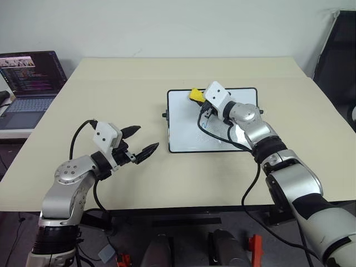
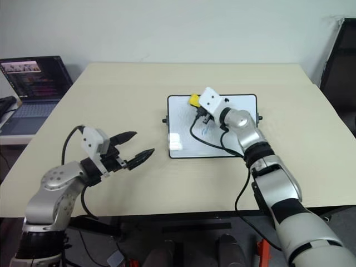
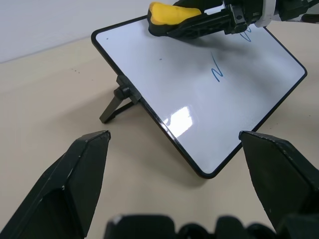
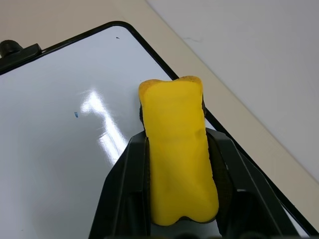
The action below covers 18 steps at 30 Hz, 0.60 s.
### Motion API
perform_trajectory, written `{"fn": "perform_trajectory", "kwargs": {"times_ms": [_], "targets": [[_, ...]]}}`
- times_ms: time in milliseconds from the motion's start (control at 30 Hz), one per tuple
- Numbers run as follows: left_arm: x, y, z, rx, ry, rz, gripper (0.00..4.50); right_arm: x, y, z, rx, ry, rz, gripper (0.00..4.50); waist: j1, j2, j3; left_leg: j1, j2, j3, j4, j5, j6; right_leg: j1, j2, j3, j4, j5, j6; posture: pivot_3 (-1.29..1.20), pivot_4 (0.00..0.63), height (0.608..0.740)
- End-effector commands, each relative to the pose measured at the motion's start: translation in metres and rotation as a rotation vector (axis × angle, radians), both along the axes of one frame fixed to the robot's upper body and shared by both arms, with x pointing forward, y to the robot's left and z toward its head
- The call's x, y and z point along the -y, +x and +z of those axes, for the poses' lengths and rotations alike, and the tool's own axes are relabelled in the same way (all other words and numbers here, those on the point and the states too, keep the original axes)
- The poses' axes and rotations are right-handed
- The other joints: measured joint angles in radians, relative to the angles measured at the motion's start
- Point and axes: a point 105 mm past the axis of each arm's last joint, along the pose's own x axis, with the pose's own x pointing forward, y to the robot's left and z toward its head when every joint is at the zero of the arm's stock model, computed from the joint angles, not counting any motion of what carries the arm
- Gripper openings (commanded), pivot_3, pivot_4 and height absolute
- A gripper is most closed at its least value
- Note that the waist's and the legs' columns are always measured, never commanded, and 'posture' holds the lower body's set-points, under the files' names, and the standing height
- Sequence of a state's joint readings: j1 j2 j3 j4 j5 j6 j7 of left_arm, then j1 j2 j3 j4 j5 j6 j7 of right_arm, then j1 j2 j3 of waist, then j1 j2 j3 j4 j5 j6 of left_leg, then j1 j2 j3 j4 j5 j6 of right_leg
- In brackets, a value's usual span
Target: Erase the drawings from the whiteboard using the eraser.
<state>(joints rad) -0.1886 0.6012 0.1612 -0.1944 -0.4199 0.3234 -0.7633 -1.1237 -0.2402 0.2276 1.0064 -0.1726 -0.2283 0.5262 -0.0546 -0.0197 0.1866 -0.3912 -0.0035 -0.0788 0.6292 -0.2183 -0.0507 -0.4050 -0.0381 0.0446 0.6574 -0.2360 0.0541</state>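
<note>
A beige worktop (image 1: 139, 183) carries the whiteboard (image 1: 186, 130), a small glossy white panel in a rounded black frame with black knobs on its sides, set right of the worktop's middle. In the left wrist view it is propped on a short black leg (image 3: 115, 105) so that its face tilts up from the surface. Room light glares off the panel near its front edge.

The right gripper (image 4: 174, 179) is clamped on the eraser (image 4: 178, 159), a bright yellow block with softly rounded, slightly waisted sides and a black base, squeezed between the two black fingers (image 4: 127, 189). The eraser sits over the far edge of the whiteboard, close to its far left corner, with its tip just at the black frame.

Thin blue drawings (image 3: 217, 70) show on the panel: one zigzag squiggle near the middle, and part of another beside the right wrist. A tiny blue speck (image 4: 76, 114) lies on the white surface beside the eraser.

The left gripper (image 1: 139, 143) hovers over the worktop well left of the whiteboard, fingers spread wide and holding nothing.

A laptop (image 1: 28, 89) with a lit screen stands on a separate surface beyond the worktop's left edge.
</note>
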Motion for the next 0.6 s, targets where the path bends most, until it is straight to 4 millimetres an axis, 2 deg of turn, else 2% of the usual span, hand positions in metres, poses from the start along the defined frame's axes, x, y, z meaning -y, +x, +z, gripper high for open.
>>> {"fn": "perform_trajectory", "kwargs": {"times_ms": [33, 200, 300, 467, 600], "targets": [[0.002, 0.001, 0.009, 0.038, 0.013, -0.019, 4.50, 0.005, -0.009, -0.028, -0.088, -0.056, 0.054, 1.14, 0.000, 0.000, 0.000, 0.000, 0.000, 0.000, 0.000, 0.000, 0.000, 0.000, 0.000, 0.000, 0.000, 0.000, 0.000, 0.00, 0.150, 0.740], [0.005, 0.004, 0.009, 0.038, 0.010, -0.032, 4.50, -0.026, -0.037, -0.053, -0.168, -0.090, 0.222, 1.14, -0.003, 0.000, 0.000, 0.001, 0.000, 0.000, 0.000, 0.000, 0.000, 0.000, 0.000, 0.000, 0.001, -0.002, 0.004, 0.00, 0.150, 0.740], [0.006, 0.006, 0.009, 0.038, 0.008, -0.037, 4.50, -0.036, -0.047, -0.060, -0.179, -0.115, 0.264, 1.14, -0.009, 0.000, 0.000, 0.002, 0.001, 0.000, 0.000, 0.000, 0.000, 0.000, 0.001, 0.001, 0.002, -0.003, 0.004, 0.00, 0.150, 0.740], [0.008, 0.007, 0.008, 0.038, 0.007, -0.045, 4.50, -0.028, -0.040, -0.053, -0.152, -0.108, 0.200, 1.14, -0.005, 0.000, 0.000, 0.002, 0.001, 0.000, 0.000, 0.000, 0.000, 0.000, 0.001, 0.001, 0.002, -0.003, 0.003, 0.00, 0.150, 0.740], [0.010, 0.008, 0.008, 0.038, 0.005, -0.050, 4.50, -0.014, -0.022, -0.034, -0.077, -0.092, 0.088, 1.14, -0.004, 0.000, 0.000, 0.002, 0.001, 0.000, 0.000, 0.000, 0.000, 0.000, 0.001, 0.001, 0.003, -0.003, 0.003, 0.00, 0.150, 0.740]]}}
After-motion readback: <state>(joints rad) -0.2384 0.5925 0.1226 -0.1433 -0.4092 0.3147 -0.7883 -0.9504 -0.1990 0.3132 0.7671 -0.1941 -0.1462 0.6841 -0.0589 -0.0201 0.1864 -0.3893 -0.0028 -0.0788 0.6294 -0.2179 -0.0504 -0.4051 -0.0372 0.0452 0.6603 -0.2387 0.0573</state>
